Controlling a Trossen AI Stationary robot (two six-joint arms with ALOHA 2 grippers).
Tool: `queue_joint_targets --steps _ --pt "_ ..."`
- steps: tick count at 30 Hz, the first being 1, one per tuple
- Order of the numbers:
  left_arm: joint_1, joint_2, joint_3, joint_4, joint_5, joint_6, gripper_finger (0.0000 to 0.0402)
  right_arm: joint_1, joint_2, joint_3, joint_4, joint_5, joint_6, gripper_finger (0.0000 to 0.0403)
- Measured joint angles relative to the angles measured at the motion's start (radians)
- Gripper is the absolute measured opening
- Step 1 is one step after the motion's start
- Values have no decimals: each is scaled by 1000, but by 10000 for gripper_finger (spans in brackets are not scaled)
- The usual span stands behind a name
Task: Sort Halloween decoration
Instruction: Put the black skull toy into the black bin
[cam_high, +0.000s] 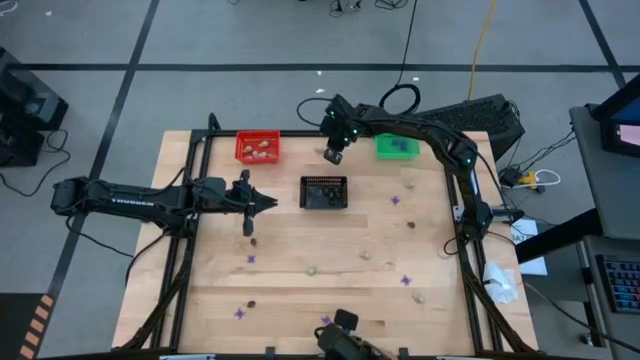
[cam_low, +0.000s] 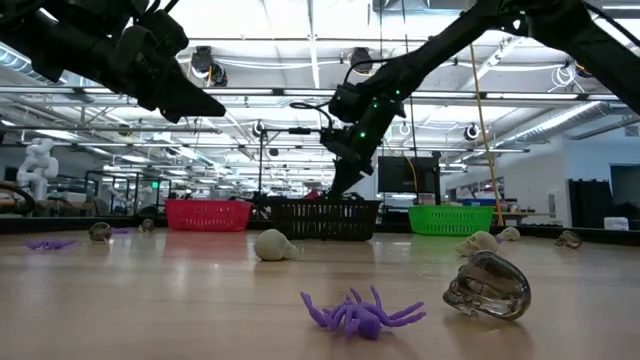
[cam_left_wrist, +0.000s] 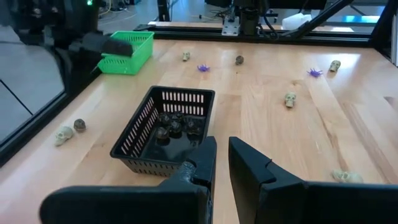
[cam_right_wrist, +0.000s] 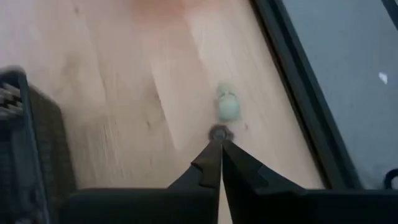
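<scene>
Tiny trinkets lie scattered on the wooden table: purple spiky ones (cam_high: 395, 200), pale lumps (cam_high: 366, 254) and dark bits (cam_high: 254, 240). My right gripper (cam_high: 333, 153) hangs shut near the far edge, between the red basket (cam_high: 257, 147) and the green basket (cam_high: 397, 147). It is above the table top in the low view (cam_low: 335, 188). Just past its fingertips, a dark bit (cam_right_wrist: 217, 132) and a pale lump (cam_right_wrist: 228, 109) rest on the wood. My left gripper (cam_high: 265, 203) waits left of the black basket (cam_high: 324, 192), its fingers a narrow gap apart (cam_left_wrist: 222, 163) with nothing between them.
The black basket (cam_left_wrist: 165, 130) holds dark bits, the red one pale lumps, the green one purple ones. A black rail (cam_right_wrist: 298, 93) runs along the table's far edge beside my right gripper. Close to the low camera lie a purple spider (cam_low: 360, 315) and a dark skull (cam_low: 487, 285).
</scene>
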Motion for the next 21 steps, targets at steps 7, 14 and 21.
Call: queue_joint_targets --steps 7,14,21 --pt "0 0 0 0 -1 0 35 -22 48 19 -26 -24 -268 75" --pt "0 0 0 1 -2 0 35 -51 94 19 -26 -105 -498 140" --pt "0 0 0 1 -20 1 35 -67 118 19 10 -119 -644 150"
